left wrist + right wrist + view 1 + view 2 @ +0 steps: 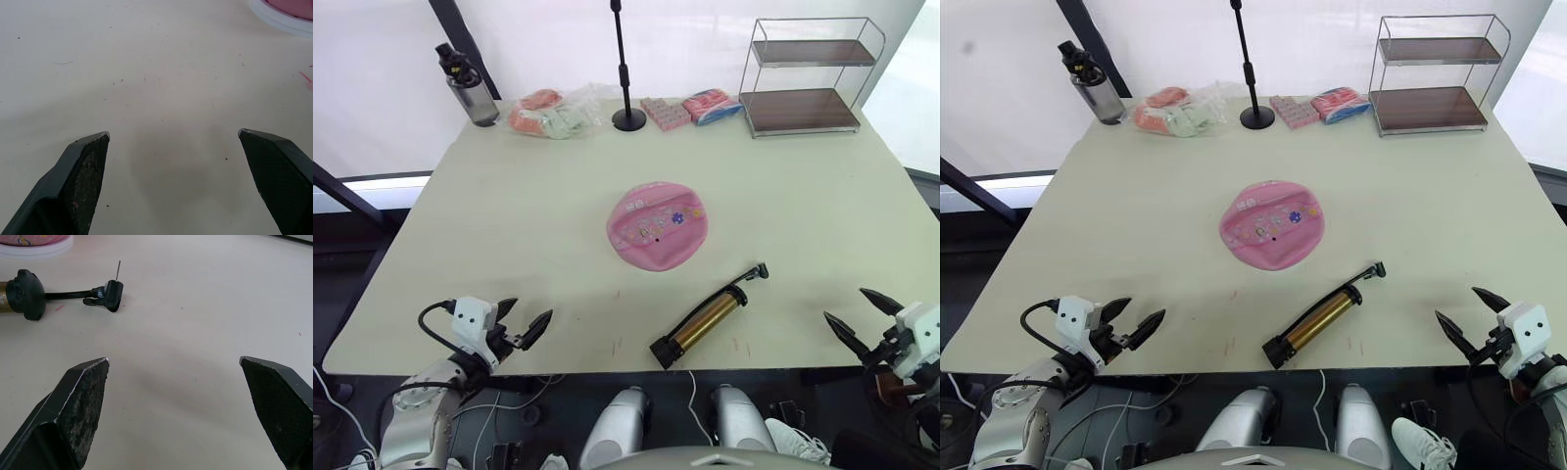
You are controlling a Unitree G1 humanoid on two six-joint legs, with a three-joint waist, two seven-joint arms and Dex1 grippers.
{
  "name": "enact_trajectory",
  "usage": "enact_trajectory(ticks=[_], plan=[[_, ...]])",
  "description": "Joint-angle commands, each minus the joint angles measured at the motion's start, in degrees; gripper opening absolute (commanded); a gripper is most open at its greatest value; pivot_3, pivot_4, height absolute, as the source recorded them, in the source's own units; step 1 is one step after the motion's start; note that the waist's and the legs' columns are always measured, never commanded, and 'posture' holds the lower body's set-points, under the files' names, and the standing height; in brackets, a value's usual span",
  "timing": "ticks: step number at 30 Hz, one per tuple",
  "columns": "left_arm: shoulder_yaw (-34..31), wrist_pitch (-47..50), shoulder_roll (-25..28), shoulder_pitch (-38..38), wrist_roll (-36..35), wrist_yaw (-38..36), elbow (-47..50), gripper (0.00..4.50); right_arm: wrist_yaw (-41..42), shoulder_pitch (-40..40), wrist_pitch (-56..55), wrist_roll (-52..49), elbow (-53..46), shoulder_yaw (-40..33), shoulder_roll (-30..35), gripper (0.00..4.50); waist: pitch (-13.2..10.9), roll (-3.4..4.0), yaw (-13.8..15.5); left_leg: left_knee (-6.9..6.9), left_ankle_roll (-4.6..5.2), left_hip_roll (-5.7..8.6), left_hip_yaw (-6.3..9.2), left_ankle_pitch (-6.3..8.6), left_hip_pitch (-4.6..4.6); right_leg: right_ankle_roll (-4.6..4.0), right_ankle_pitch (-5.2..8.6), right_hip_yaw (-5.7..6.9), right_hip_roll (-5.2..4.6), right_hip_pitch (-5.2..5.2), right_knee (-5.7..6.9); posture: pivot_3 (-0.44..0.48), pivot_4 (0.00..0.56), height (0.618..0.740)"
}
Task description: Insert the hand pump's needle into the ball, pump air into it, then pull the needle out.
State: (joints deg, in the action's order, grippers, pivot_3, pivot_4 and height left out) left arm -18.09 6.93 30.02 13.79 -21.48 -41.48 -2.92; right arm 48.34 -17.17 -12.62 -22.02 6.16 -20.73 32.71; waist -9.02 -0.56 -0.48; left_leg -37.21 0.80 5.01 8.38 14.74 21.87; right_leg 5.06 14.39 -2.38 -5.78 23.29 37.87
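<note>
The ball (657, 226) lies flat and deflated near the centre of the table (509, 225), clear of both arms. The hand pump (705, 318) lies diagonally on the table between the ball and the near edge, with its T-handle end toward the near edge and its hose end pointing toward the ball's right side. The needle (118, 270) projects upright from the hose fitting, not touching the ball. The left gripper (524, 323) hovers at the near-left edge, fingers spread apart, holding nothing. The right gripper (862, 315) sits at the near-right edge, fingers likewise apart and empty, well to the right of the pump's hose end.
</note>
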Motion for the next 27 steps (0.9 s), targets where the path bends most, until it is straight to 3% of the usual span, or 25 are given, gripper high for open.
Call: enact_trajectory(ticks=[1,17,27], plan=[[-1.27,-0.81,0.31,0.64,-0.48,-0.04,1.75,4.47,0.89,0.80,-0.81,-0.93,0.47,-1.41,0.86,4.50,0.00,0.00,0.00,0.00,0.00,0.00,0.00,0.00,0.00,0.00,0.00,0.00,0.00,0.00,0.00,0.000,0.150,0.736],[-1.60,-3.27,0.82,-0.05,-0.39,-1.22,0.10,4.47,3.16,1.80,-1.05,-1.03,3.14,-1.71,1.19,4.50,0.00,0.00,-0.03,0.00,0.00,0.00,-0.02,0.00,0.00,-0.01,0.00,-0.01,0.00,0.00,0.00,0.000,0.150,0.736],[4.24,1.63,5.30,-0.46,-0.61,-6.82,9.86,4.47,11.17,-5.11,1.15,-7.14,-6.25,-3.04,4.50,4.50,-0.01,0.02,0.02,0.00,0.02,0.00,-0.04,0.01,0.02,0.00,0.00,-0.03,-0.02,-0.01,-0.04,0.000,0.150,0.736]])
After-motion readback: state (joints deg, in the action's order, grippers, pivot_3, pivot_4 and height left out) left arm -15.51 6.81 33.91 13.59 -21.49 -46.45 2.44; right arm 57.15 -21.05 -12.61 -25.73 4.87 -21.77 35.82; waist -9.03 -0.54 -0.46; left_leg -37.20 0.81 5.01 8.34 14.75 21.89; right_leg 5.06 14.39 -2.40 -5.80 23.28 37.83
